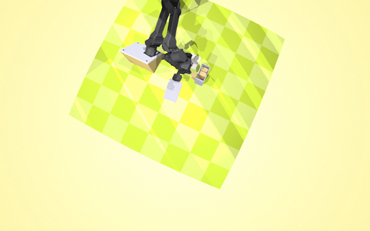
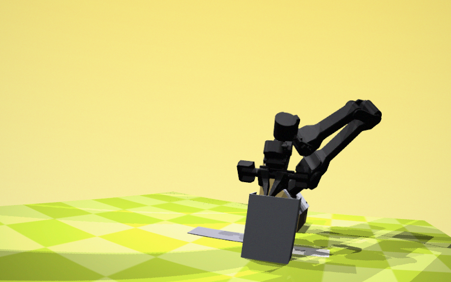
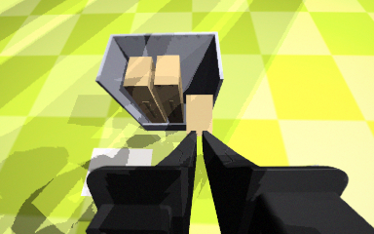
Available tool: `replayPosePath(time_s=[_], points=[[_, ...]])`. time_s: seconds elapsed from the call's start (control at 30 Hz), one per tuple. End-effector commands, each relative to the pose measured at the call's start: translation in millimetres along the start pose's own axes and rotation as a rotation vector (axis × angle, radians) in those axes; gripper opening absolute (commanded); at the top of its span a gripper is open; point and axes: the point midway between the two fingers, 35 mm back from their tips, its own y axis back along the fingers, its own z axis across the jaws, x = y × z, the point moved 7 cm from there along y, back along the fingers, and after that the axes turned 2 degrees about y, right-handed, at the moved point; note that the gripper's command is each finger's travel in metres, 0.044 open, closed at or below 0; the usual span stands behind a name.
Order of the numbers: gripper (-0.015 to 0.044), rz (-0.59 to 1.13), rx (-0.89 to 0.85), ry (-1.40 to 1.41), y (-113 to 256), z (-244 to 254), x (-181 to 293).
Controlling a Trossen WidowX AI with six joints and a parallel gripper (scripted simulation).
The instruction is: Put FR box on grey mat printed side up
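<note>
Wrist view: grey, open-topped rectangular bin (image 3: 168, 35) on a green-and-yellow checkered surface (image 3: 307, 88). Two tan, narrow rectangular boxes (image 3: 137, 72) (image 3: 168, 70) stand side by side within. Third tan rectangular box (image 3: 200, 111) overlaps the bin's near rim in view, by the black, tapered gripper fingertips, which are slightly parted. Flat white rectangular sheet (image 3: 124, 157) lies near the bin, partly hidden by the gripper.
</note>
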Motion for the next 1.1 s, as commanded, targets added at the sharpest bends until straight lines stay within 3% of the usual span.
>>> replayPosePath(time_s=[0.0, 0.17, 1.07], points=[[0.0105, 0.011, 0.004, 0.051, -1, -1, -1], [0.0236, 0.033, 0.009, 0.165, -1, -3, -4], [0.0236, 0.145, -0.042, 0.782, -2, -9, -24]])
